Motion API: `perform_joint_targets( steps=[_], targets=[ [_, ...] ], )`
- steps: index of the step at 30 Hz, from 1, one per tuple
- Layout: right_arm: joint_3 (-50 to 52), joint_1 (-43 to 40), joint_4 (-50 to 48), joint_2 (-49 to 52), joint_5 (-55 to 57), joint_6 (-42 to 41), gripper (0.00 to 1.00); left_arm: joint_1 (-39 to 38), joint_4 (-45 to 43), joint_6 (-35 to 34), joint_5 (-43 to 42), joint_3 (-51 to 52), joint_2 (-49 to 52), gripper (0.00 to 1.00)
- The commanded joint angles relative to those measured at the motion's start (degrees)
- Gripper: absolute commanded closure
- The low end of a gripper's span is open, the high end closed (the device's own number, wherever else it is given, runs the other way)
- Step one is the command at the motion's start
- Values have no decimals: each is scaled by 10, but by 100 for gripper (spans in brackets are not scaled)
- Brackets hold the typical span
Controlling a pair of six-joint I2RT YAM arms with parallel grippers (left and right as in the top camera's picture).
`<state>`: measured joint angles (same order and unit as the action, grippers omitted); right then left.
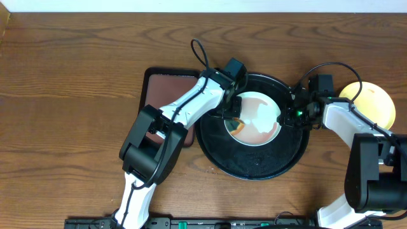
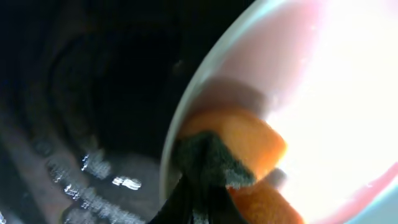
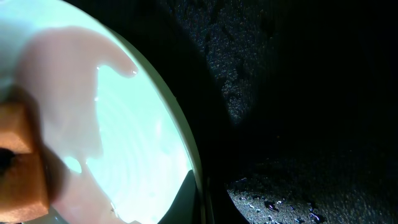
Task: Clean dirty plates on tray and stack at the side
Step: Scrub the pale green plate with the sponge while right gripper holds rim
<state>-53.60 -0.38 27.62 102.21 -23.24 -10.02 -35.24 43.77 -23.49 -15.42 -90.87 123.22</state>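
- Two pincers are working one plate, so I start with the closer one. The left pincer point(image 1: 233, 113) is closed narrow on an orange sponge with a dark green scouring face point(image 2: 239, 149). It presses the sponge to the left inner rim of the small round pale mint-blue plate point(image 1: 259, 111). I read this as the wiping step.
- The sponge sits on the plate's sloped wall, at the edge of a thin pinkish-red film point(image 3: 62, 87). That film covers much of the plate's face, so I judge this plate far from clean.
- The right pincer point(image 1: 291, 114) stands at the opposite, right rim, probably to steady the plate against the sponge's push. I cannot tell whether its jaws clamp the rim or only stand beside it, though its own camera shows its black fingertips at the rim.
- The plate lies near the middle of the large round glossy black tray with a raised rim point(image 1: 254, 166). Water drops point(image 3: 273, 202) bead the tray floor, so the plate could slide under a hard wipe.
- Farther out, a small round pale yellow plate point(image 1: 375, 105) rests on the wooden table point(image 1: 63, 95) just right of the tray. No smear shows on it, and I take that spot for the stack.
- A smaller rectangular brown tray point(image 1: 166, 83) lies just left of the black one, partly under the left arm.
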Motion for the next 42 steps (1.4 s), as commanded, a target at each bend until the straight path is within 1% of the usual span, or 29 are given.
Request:
perform_joint_targets(
  steps=[1, 5, 9, 15, 18, 19, 20, 22, 24, 27, 31, 34, 38, 42],
  targets=[
    [4, 1, 2, 9, 37, -4, 99, -14, -52, 5, -32, 14, 7, 93],
    [4, 1, 3, 9, 37, -4, 99, -43, -136, -3, -29, 15, 14, 93],
    [4, 1, 3, 9, 37, -4, 99, -59, -197, -65, -26, 15, 29, 93],
    [4, 1, 2, 9, 37, -4, 99, -63, -220, -77, -46, 15, 57, 93],
    [4, 1, 3, 9, 37, -4, 99, -63, -230, -71, -57, 15, 59, 93],
    [4, 1, 2, 9, 37, -4, 99, -61, -250, -41, -47, 15, 59, 92],
    [4, 1, 2, 9, 37, -4, 99, -58, -257, -26, -28, 15, 59, 93],
    [4, 1, 3, 9, 37, -4, 99, -49, -256, -13, 17, 15, 59, 93],
    [4, 1, 5, 9, 37, -4, 99, -35, -250, 12, 47, 15, 59, 93],
    [4, 1, 6, 9, 37, -4, 99, -12, -227, 33, 92, 15, 59, 92],
    [4, 1, 6, 9, 37, -4, 99, 18, -182, 63, 116, 11, 58, 92],
    [4, 1, 6, 9, 37, -4, 99, 31, -125, 64, 137, -2, 52, 92],
    [4, 1, 5, 9, 37, -7, 99, 34, -42, 63, 138, -16, 37, 93],
    [4, 0, 4, 9, 37, -21, 99, 33, 24, 31, 138, -16, 21, 93]
  ],
)
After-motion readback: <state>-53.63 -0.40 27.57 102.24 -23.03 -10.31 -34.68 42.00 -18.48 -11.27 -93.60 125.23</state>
